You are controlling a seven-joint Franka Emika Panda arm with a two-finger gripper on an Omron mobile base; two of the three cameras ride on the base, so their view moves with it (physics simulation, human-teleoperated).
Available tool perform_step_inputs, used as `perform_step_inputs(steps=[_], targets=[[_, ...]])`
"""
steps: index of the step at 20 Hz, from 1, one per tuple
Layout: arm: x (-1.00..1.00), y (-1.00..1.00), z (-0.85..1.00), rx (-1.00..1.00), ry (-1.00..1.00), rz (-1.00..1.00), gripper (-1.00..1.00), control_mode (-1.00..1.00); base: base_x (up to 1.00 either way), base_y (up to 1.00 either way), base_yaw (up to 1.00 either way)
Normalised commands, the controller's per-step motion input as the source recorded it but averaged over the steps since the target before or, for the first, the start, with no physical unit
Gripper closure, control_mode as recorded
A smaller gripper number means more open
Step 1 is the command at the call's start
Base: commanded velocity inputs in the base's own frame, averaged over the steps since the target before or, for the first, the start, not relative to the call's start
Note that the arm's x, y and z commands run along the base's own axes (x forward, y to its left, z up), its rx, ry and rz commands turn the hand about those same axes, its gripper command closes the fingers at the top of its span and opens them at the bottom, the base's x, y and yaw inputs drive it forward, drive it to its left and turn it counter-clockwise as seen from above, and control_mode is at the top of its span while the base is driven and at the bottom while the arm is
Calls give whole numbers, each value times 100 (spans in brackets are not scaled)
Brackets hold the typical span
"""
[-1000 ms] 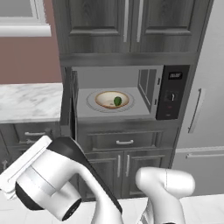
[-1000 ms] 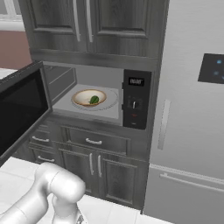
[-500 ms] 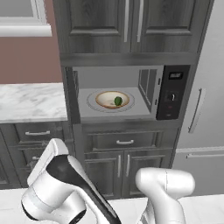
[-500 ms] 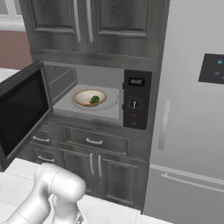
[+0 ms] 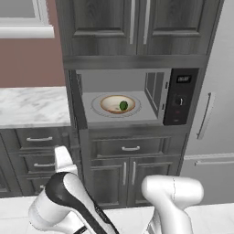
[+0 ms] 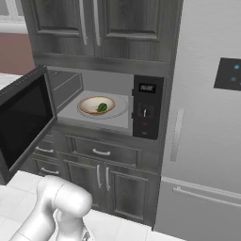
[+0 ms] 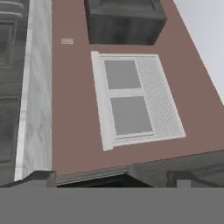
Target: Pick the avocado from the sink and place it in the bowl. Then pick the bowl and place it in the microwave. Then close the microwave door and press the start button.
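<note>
Nearest, gripper (image 7: 113, 177) spread fully wide, holding nothing, aimed at a white-framed window (image 7: 131, 98) on a brown wall. Farther off, microwave door (image 6: 26, 124) swung open to the left. Inside the microwave (image 5: 128, 96), bowl (image 5: 117, 104) resting on the turntable, avocado (image 5: 123, 106) lying in it.

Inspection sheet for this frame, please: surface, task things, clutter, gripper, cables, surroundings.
Surface: microwave cavity floor with round turntable under the bowl.
Job's things: bowl sits on the turntable, avocado inside it; microwave door stands wide open.
Clutter: nothing seen.
Gripper: gripper open, holding nothing, facing a window on the brown wall.
Cables: nothing seen.
Surroundings: grey cabinets, marble counter, fridge.
</note>
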Motion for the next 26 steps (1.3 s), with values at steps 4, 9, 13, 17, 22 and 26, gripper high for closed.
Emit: perform_step_inputs(steps=[4, 9, 13, 17, 22, 26], targets=[[25, -3, -26, -42, 28, -82, -100, -100, 0, 0, 0], [22, -25, -13, -27, 27, -80, -100, -100, 0, 0, 0], [21, -63, 0, -12, 24, -75, -100, -100, 0, 0, 0], [19, -94, 0, -2, 20, -68, -100, -100, 0, 0, 0], [22, -100, 0, -1, 19, -63, -100, -100, 0, 0, 0], [49, -70, -4, -11, 18, -53, -100, -100, 0, 0, 0]])
